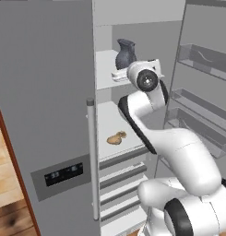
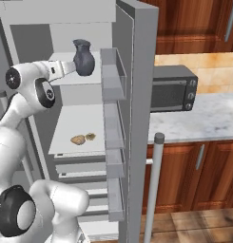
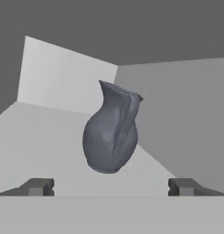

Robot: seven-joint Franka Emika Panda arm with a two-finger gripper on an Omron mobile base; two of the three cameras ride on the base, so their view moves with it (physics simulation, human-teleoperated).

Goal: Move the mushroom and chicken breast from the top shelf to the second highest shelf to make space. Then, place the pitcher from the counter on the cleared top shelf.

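Note:
The dark grey-blue pitcher (image 1: 125,53) (image 2: 83,59) (image 3: 111,132) stands upright on the small white top shelf (image 1: 104,69) (image 2: 89,79) of the open fridge. My gripper (image 3: 111,186) (image 2: 72,67) is level with that shelf, just in front of the pitcher. It is open, its fingertips spread wide with nothing between them, and the pitcher stands free beyond them. One shelf down, on the broad second highest shelf (image 1: 110,117) (image 2: 75,121), the tan chicken breast (image 1: 114,139) (image 2: 78,139) lies beside the small brown mushroom (image 1: 122,134) (image 2: 91,136).
The fridge's right door (image 1: 202,92) (image 2: 139,95) is swung open, its bins facing the arm. The left door (image 1: 40,101) with its dispenser panel is closed. Drawers sit below the shelves. A dark microwave (image 2: 172,88) stands on the marble counter (image 2: 199,121).

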